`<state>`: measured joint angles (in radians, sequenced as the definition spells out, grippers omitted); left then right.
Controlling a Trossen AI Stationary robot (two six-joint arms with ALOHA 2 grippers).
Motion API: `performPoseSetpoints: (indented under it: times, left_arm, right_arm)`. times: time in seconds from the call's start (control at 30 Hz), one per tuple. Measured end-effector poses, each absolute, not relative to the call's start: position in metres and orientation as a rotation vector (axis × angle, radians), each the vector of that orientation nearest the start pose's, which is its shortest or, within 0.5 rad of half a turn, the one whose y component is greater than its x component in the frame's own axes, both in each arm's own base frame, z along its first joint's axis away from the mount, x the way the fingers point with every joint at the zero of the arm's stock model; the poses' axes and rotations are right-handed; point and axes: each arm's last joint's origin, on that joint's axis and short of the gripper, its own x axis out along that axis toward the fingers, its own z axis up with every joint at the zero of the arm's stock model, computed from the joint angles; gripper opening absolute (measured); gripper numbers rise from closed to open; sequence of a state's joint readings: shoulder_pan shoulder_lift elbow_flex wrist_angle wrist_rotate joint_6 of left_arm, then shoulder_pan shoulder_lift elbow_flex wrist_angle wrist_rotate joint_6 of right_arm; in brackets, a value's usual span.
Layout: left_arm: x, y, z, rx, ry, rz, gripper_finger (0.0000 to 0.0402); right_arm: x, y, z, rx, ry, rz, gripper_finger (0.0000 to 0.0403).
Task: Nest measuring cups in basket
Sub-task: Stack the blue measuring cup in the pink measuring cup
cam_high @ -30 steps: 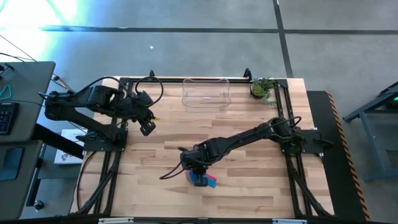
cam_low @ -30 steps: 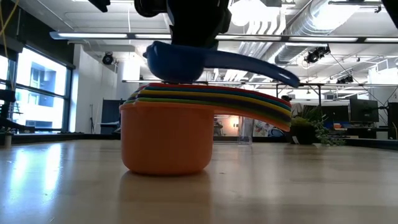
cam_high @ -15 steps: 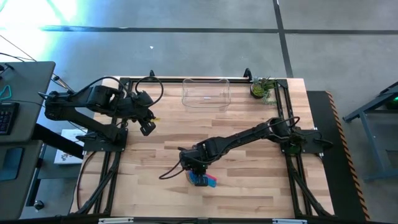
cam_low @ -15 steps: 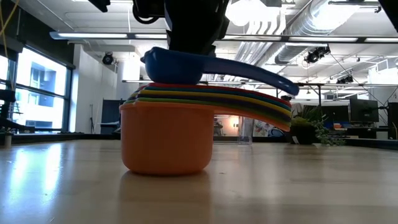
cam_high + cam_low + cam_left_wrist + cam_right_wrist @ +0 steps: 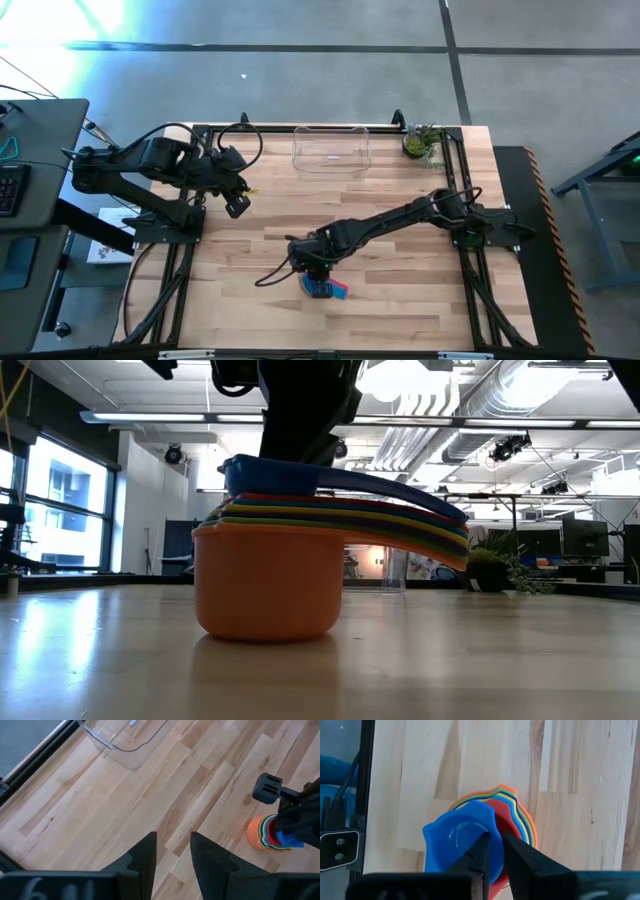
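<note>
the stack of measuring cups (image 5: 268, 575) stands on the near middle of the wooden table (image 5: 400, 300), an orange cup (image 5: 266, 584) at the bottom, thin rims of other colours nested in it, and a blue cup (image 5: 459, 841) seated on top with its handle pointing right in the low view. the right gripper (image 5: 496, 851) is directly above the stack, its two dark fingers (image 5: 481, 854) straddling the blue cup's rim with only a narrow gap between them; whether they pinch the rim or have let go, i cannot tell. farther back on the left, the left gripper (image 5: 237, 205) hangs over bare table, fingers (image 5: 145, 857) parted and holding nothing. at the far edge, near the middle, sits the clear basket (image 5: 331, 149), well apart from the stack. a small potted plant (image 5: 421, 142) stands at the far right corner.
</note>
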<state>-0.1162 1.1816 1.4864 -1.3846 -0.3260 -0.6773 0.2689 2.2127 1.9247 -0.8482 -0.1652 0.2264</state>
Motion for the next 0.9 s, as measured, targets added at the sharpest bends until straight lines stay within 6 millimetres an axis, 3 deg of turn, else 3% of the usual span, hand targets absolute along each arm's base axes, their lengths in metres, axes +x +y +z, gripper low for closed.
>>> performPoseSetpoints:
  times: [0.73,0.9]
  left_arm:
    - [0.180,-0.012,0.395,-0.374,0.936,0.531,0.0111]
    - [0.180,-0.012,0.395,-0.375,0.936,0.531,0.0111]
  right_arm:
    - [0.453,0.117,0.215,0.146,1.201,0.241,0.0044]
    - [0.452,0.117,0.232,0.218,1.231,0.189,0.0044]
